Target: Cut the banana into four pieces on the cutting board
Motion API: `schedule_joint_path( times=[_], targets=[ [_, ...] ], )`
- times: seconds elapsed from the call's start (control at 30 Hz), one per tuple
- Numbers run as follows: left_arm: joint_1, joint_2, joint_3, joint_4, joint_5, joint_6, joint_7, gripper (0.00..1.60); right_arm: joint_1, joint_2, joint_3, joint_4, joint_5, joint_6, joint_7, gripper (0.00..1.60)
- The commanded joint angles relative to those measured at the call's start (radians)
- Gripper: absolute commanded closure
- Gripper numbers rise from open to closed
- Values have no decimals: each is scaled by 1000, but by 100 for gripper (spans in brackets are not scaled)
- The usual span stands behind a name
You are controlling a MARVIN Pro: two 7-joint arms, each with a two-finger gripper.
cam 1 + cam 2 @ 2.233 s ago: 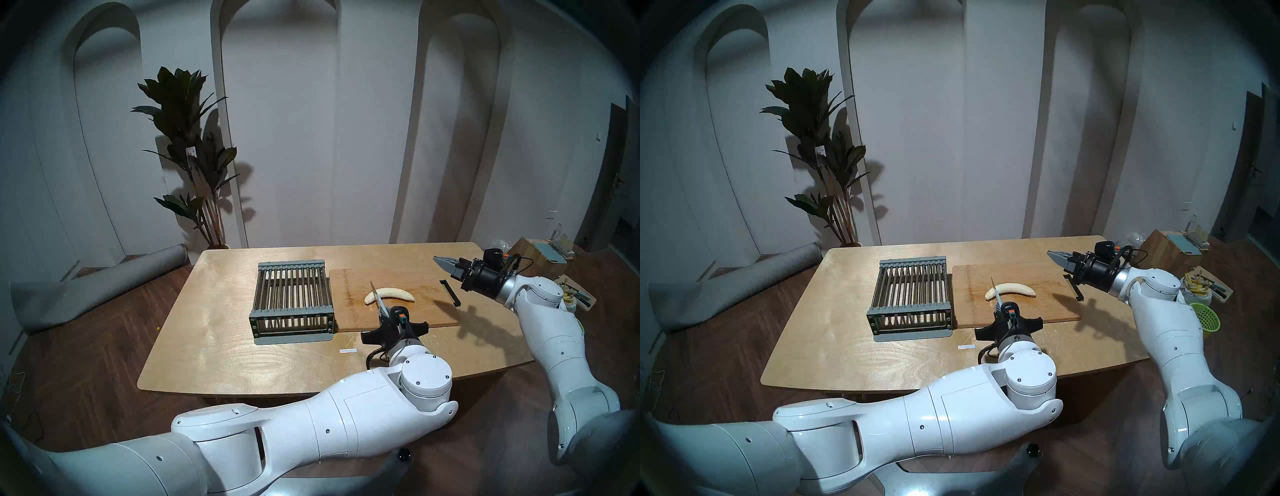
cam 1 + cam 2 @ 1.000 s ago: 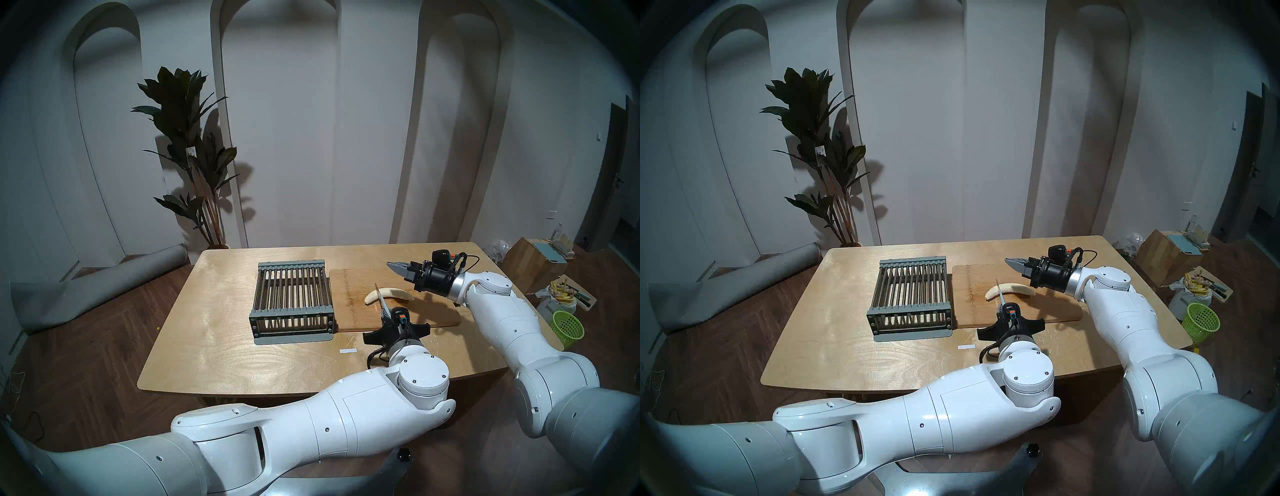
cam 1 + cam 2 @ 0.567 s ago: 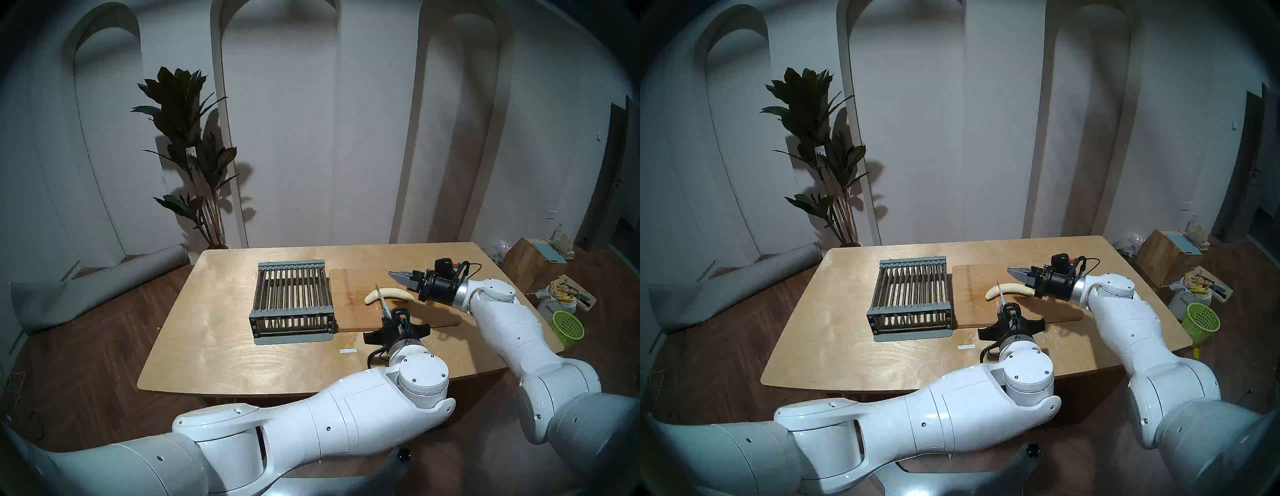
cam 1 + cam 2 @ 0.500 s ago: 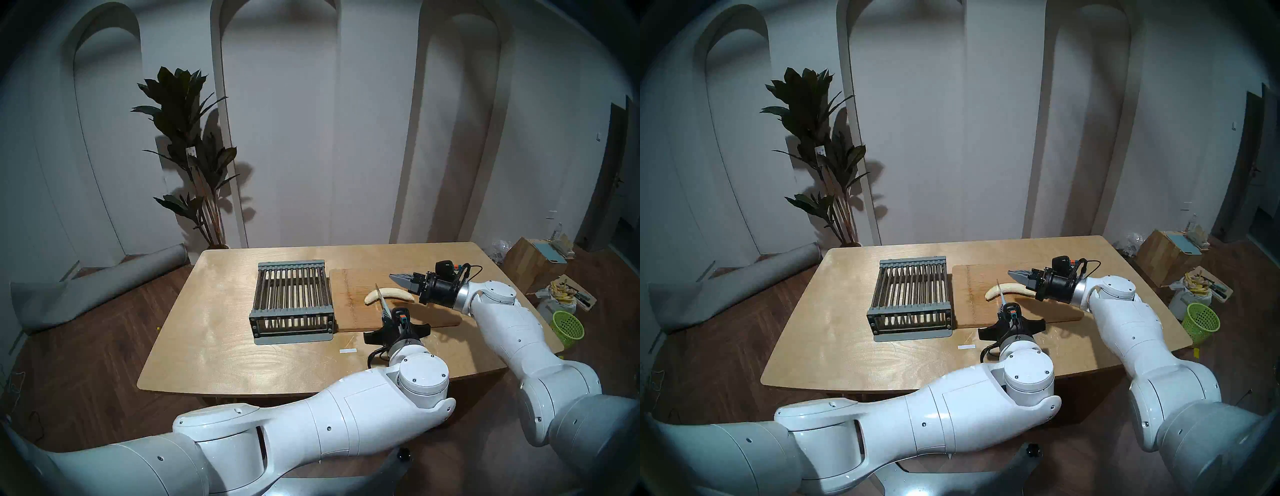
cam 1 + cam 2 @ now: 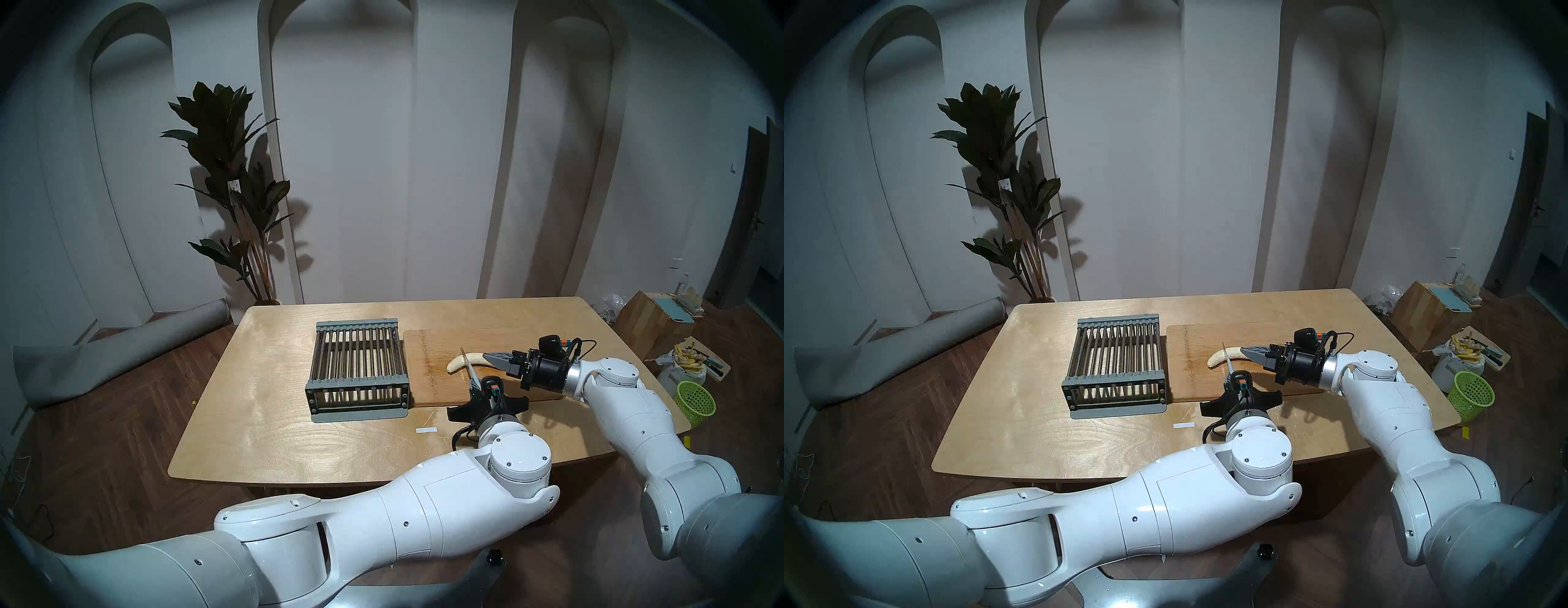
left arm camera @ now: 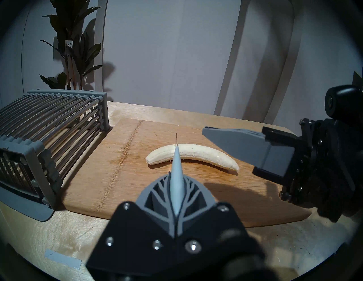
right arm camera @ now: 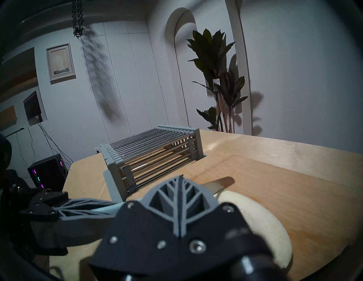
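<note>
The peeled banana [image 5: 457, 363] [image 5: 1216, 358] [image 6: 196, 155] lies whole on the wooden cutting board [image 5: 437, 339] [image 6: 137, 186]. My left gripper [image 5: 476, 382] [image 6: 174, 180] is shut on a knife [image 5: 467, 364] [image 6: 176, 166]. The blade points away from me, crossing over the banana's left third with its tip raised. My right gripper [image 5: 488, 356] [image 5: 1247, 351] [image 7: 179, 177] is shut and holds nothing. It hangs low over the banana's right half [image 7: 255, 215], hiding it from the head views. Whether it touches the fruit I cannot tell.
A grey slatted metal rack [image 5: 358, 365] [image 6: 49, 125] stands just left of the board. A strip of tape [image 5: 426, 430] lies near the table's front edge. On the floor to the right are a green basket [image 5: 695, 401] and boxes.
My right arm swung left and down from the board's far right corner to just over the banana's right half. The left gripper with the knife shifted slightly right.
</note>
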Motion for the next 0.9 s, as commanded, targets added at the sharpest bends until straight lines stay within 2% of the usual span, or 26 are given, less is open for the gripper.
schedule_joint_path(
  times=[0.0,0.37,0.87],
  targets=[
    [-16,-17,-5,-2,-1,2,-11,160,41,-20,-10,6,-9,-6,-10,160],
    [-17,-8,-19,4,-14,3,-27,160,82,-52,-40,59,-18,-20,-18,160],
    [-16,-5,-36,4,-32,19,-56,160,117,-62,-69,149,-32,-46,-8,160]
  ],
)
